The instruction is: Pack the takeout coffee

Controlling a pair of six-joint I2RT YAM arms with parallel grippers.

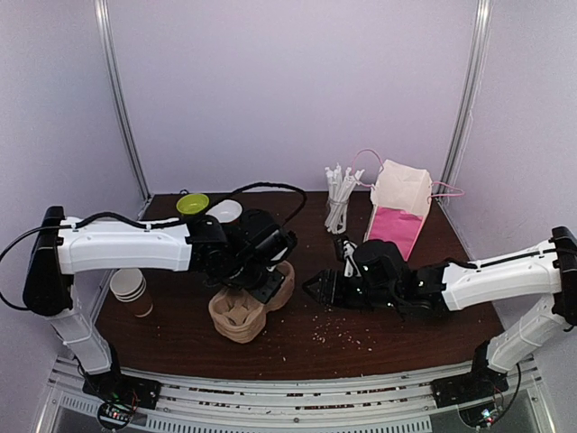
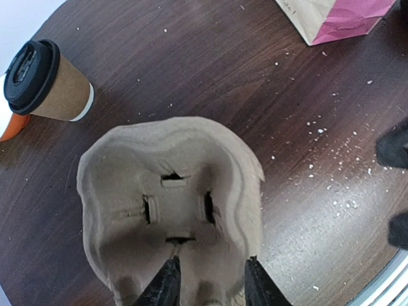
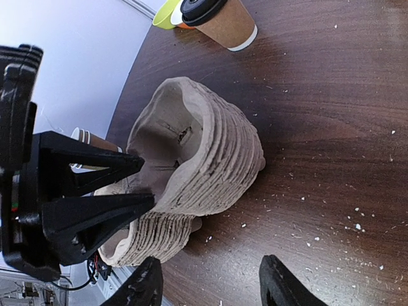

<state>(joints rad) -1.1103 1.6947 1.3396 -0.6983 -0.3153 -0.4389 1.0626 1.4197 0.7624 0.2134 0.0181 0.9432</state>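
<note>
The takeout coffee [image 2: 48,80], a brown paper cup with a black lid, stands upright on the dark table beyond a stack of pulp cup carriers [image 2: 172,191]. The right wrist view shows the coffee [image 3: 220,19] at the top. In the top view my left arm hides it. My left gripper [image 2: 210,277] reaches down onto the stack [image 1: 252,302], its fingers [image 3: 95,217] parted on either side of a ridge of the top carrier. My right gripper [image 3: 213,284] hovers open and empty over bare table just right of the stack [image 3: 197,166], and appears in the top view too [image 1: 317,287].
A paper bag with a pink side [image 1: 401,212] stands open at the back right. A holder of white stirrers [image 1: 341,198] is beside it. A stack of lidless brown cups [image 1: 131,289] sits at the left edge. A green rim [image 1: 192,204] lies at the back left. Crumbs dot the table.
</note>
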